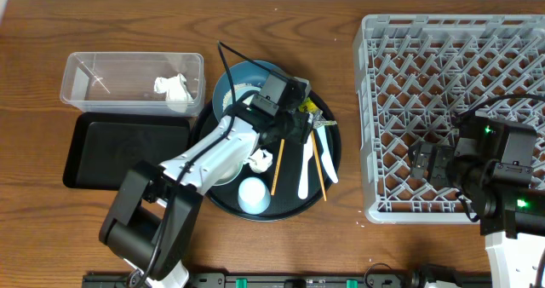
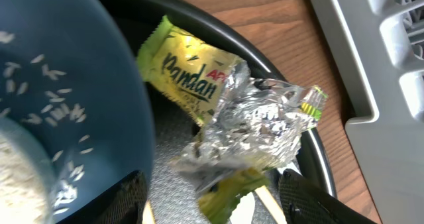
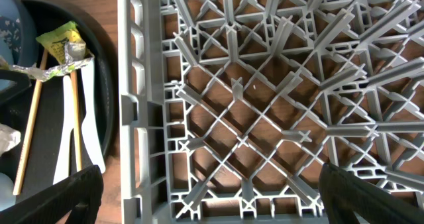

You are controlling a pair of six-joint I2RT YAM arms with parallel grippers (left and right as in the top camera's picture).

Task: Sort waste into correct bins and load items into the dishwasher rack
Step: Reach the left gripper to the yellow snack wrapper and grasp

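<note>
Jaws, left: the left gripper [image 2: 212,187] stands apart, one dark finger at each lower corner of its wrist view, with nothing clamped.
Jaws, right: the right gripper [image 3: 211,184] is spread wide and holds nothing.
Wrapper: the crinkled yellow-and-silver wrapper [image 2: 232,111] lies on the round black tray [image 2: 199,18], just ahead of the left fingers and beside the dark blue dish [image 2: 79,85].
Pattern: printed white marks [image 2: 53,105] dot the inside of the dish.
Right arm: it hovers over the near left corner of the dishwasher rack [image 1: 451,109], whose pegs are bare.
Bins: the clear tub [image 1: 128,83] holds a crumpled tissue [image 1: 174,90]; the black rectangular tray [image 1: 128,147] sits just in front of it.
Round tray contents: two chopsticks [image 1: 278,166], pale knives [image 1: 303,169] between and beside them, and a pale bowl [image 1: 254,194] at the near edge.
Table: brown wood [image 1: 34,237].
</note>
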